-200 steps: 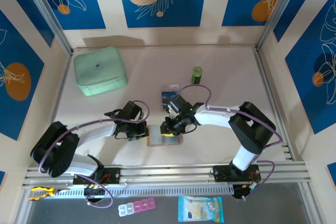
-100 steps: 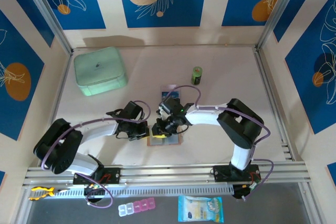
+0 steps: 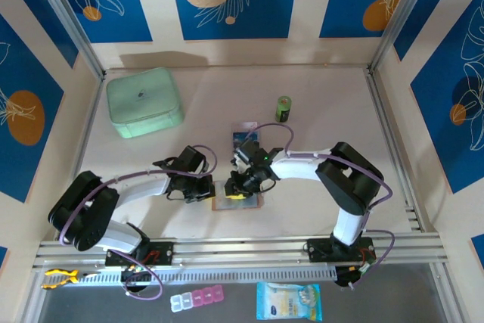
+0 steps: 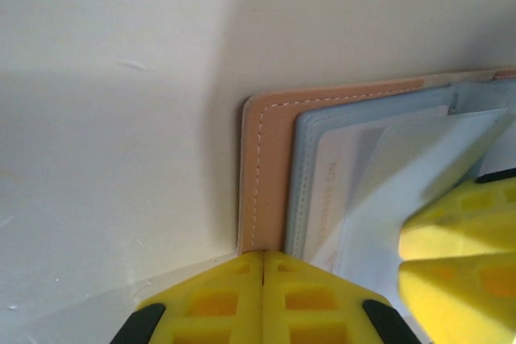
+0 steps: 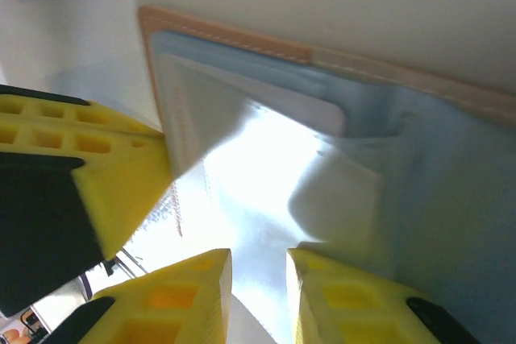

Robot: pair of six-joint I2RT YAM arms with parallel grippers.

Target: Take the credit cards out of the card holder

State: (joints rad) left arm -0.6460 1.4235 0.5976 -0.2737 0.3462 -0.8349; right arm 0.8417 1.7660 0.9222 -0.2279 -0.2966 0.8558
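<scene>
The pinkish-tan card holder lies open on the table between the two grippers; its stitched edge and grey-blue lining show close up. My left gripper is shut, its tips pressed on the holder's near edge. A pale glossy credit card tilts up out of a pocket. My right gripper stands over it with its jaws a little apart, and the card's face runs unbroken across the gap. Another credit card lies flat on the table farther back.
A mint-green case sits at the back left. A small green cylinder stands at the back right of centre. In front of the rail lie a pill box and a blue packet.
My right gripper has shifted left over the card holder, then eased slightly back. The left gripper has stayed on the holder's edge.
</scene>
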